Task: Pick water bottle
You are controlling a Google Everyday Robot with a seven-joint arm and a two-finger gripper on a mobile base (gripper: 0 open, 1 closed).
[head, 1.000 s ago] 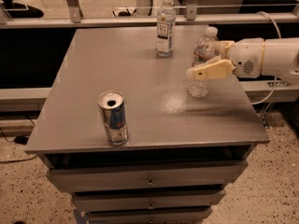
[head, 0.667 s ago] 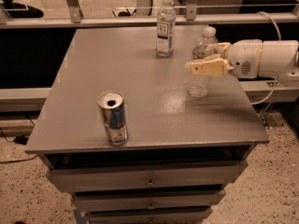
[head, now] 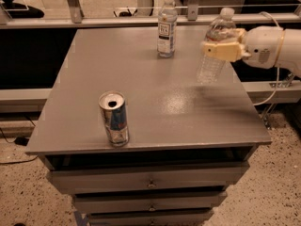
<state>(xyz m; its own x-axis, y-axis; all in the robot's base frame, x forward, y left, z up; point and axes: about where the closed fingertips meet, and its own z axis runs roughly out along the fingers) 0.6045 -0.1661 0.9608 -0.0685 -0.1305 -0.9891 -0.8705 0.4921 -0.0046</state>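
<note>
The water bottle [head: 214, 51] is clear, ribbed plastic with a white cap. It hangs tilted above the right side of the grey table [head: 155, 93], its base off the surface. My gripper [head: 221, 50] comes in from the right on a white arm, and its cream fingers [head: 224, 51] are shut around the bottle's middle, hiding its label band.
A smooth clear bottle with a white-and-black label [head: 166, 26] stands at the table's back middle. A blue-silver drink can [head: 114, 118] stands near the front left edge. Drawers [head: 150, 182] sit below the tabletop. A rail and cables run behind the table.
My gripper has closed on the water bottle and lifted it up off the table, carrying it a little higher and tilted.
</note>
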